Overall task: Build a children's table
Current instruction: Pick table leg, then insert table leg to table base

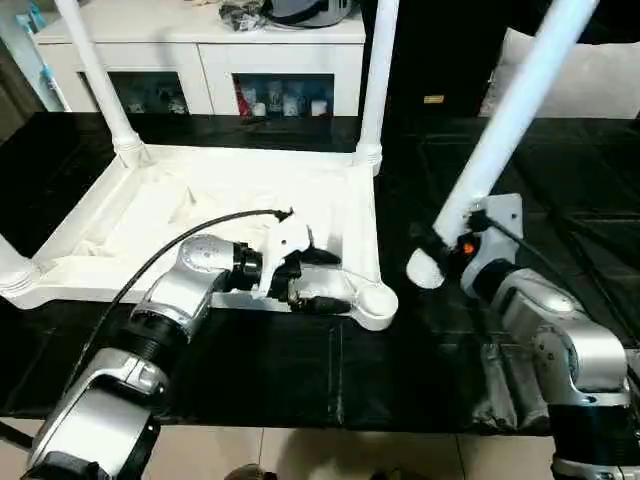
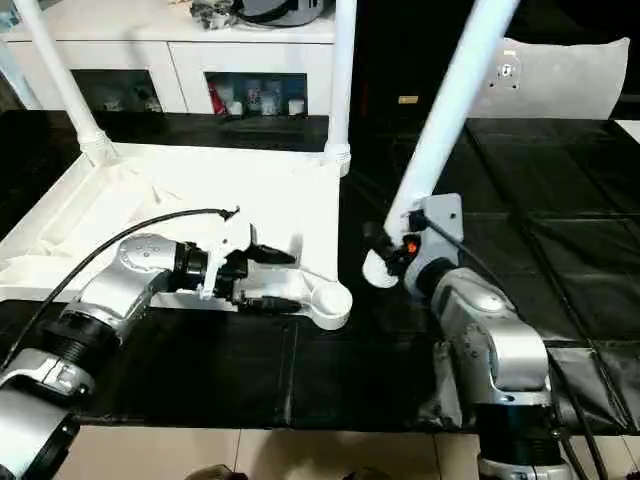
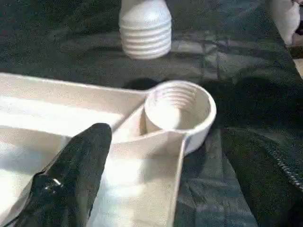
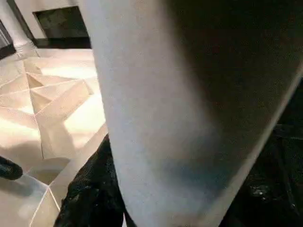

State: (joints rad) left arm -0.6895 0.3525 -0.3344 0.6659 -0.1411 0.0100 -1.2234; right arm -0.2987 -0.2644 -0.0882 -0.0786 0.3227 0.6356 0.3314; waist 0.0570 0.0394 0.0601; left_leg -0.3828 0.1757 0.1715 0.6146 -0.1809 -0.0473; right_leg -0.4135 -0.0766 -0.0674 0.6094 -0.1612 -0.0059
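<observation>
1. A large work table [image 1: 300,370] under a black cover filled the foreground, and a white cabinet [image 1: 200,55] with open shelves of small items stood against the wall behind it.
2. The white children's table top [image 1: 150,215] lay upside down on the black cover, ribbed underside facing up, toward the work table's left half.
3. Two legs [image 1: 95,70] stood upright in the far corner sockets, and part of a third showed at the near left corner.
4. The near right corner socket [image 3: 177,106] was open, its inner threads visible.
5. The left arm reached in from the lower left, forearm lying low across the near rim of the top, wrist turned toward the open socket.
6. The left gripper [image 1: 322,280] had its black fingers [image 3: 71,175] spread wide over the near rim just beside that socket, gripping nothing.
7. The right arm rose from the lower right with the wrist bent upward.
8. The right gripper [image 1: 440,250] pinched the fourth leg [image 1: 510,120] near its threaded end.
9. That leg slanted up and away to the right, its ribbed end [image 3: 144,30] hanging above the black cover, near the open socket but apart from it.
10. In the right wrist view the held leg blocked most of the scene, with the ribbed underside beyond.
</observation>
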